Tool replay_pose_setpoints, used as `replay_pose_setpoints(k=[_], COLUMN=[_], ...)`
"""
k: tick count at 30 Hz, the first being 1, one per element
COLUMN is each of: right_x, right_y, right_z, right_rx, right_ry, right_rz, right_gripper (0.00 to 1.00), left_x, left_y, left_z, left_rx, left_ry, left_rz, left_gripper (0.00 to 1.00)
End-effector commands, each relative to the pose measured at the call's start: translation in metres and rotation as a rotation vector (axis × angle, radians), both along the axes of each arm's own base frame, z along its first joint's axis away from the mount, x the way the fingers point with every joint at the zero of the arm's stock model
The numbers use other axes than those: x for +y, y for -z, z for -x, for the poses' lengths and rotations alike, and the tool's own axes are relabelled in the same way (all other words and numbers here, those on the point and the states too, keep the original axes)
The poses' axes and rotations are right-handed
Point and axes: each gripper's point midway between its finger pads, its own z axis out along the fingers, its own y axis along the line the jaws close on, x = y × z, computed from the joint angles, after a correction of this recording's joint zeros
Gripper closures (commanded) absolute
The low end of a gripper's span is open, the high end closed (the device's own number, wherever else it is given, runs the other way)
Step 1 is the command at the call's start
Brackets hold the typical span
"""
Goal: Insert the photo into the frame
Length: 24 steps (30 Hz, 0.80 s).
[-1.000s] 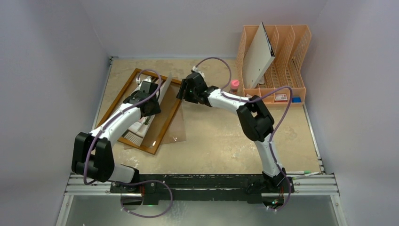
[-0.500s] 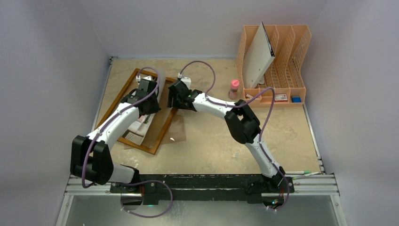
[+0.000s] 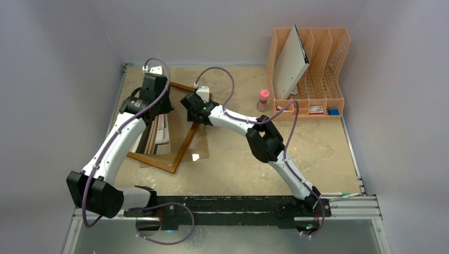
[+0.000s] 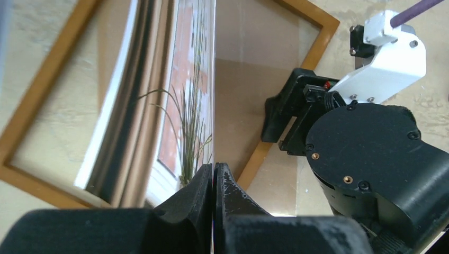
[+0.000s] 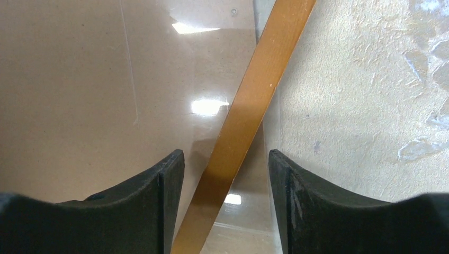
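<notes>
Stage: the insertion is judged to be under way, not finished. The photo point(image 4: 182, 106) is seen within the outline of the frame point(image 3: 182, 151), but it is tilted up on one long edge rather than laid flat on the pane.
Left gripper: the left gripper point(image 4: 214, 177) is seen clamped fully shut on the photo's raised edge, above the frame's interior.
Right gripper: the right gripper point(image 5: 225, 159) is held wide open over the frame's right rail, with the rail passing between the fingers. Nothing is gripped, and whether the rail is touched cannot be told.
Photo: the plant print is viewed almost edge-on from the left wrist. Its lower part seems to lean towards the frame's left rail.
Left to do: by judgement, the print must be lowered flat, squared to the rails and let go.
Backing: a brown backing board point(image 3: 203, 144) is seen poking out past the frame's right rail, seemingly underneath it, so it is not yet fitted.
Edges: the frame is lying askew on the table point(image 3: 238, 174), so the print's corners will have to be matched to slanted rails. A corner could be caught on the right rail.
Open room: bare table is offered to the right of the frame. The pink-capped bottle point(image 3: 263, 98) and orange file organiser point(image 3: 328, 63) are well apart from it. On the frame's left the enclosure wall is near, so little room is left there.
</notes>
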Motion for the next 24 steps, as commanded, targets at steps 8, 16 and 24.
replay_pose_setpoints(k=[8, 16, 24], right_x=[0.003, 0.001, -0.017], right_y=[-0.012, -0.052, -0.088], right_z=[-0.003, -0.008, -0.011], right_rx=[-0.029, -0.076, -0.068], right_ry=[-0.018, -0.020, -0.029], right_rz=[0.058, 0.017, -0.082], right_gripper=[0.55, 0.88, 1.00], left_x=[0.039, 0.049, 0.048], left_y=[-0.087, -0.121, -0.113], left_z=[-0.003, -0.008, -0.009], left_rx=[-0.145, -0.191, -0.157], left_ry=[-0.091, -0.130, -0.116], left_rz=[-0.174, -0.220, -0.225], left_gripper=[1.00, 1.00, 1.00])
